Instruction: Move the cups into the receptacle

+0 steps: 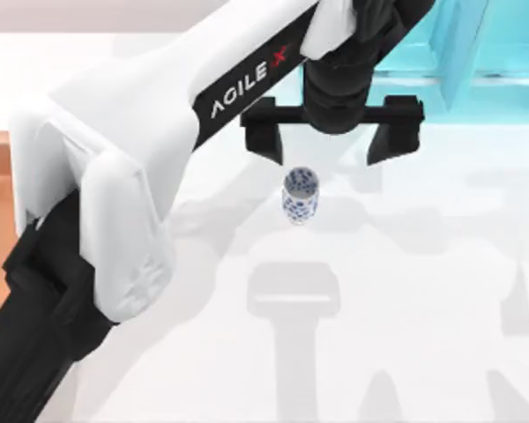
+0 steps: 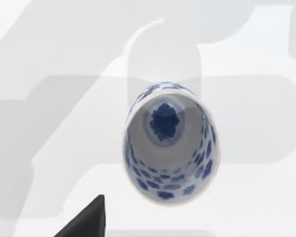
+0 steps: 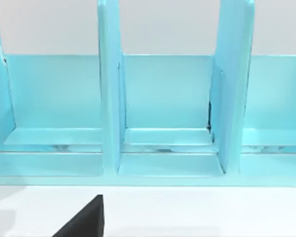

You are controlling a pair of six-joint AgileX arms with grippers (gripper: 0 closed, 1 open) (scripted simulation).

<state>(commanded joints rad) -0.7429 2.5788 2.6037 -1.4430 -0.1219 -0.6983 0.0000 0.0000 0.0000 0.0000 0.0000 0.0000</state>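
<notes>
Left end effector [image 1: 333,139] hovering spread just above the cup [image 1: 300,196]; cup standing upright on worktop [image 1: 406,291], mouth up, near shelf [image 1: 476,53]. Right end effector's state: cannot tell.

The scene is bright and evenly lit. On the white table [image 1: 406,291] lie soft grey shadows of the arms, with blurred edges, several of them overlapping, so the light seems to come from above and from more than one side. The white cup with blue pattern [image 1: 300,196] throws a pale shadow beside it. In the left wrist view this cup [image 2: 167,143] looks stretched and a little soft. The turquoise shelf unit [image 3: 163,113] has weak reflections on its floor.
</notes>
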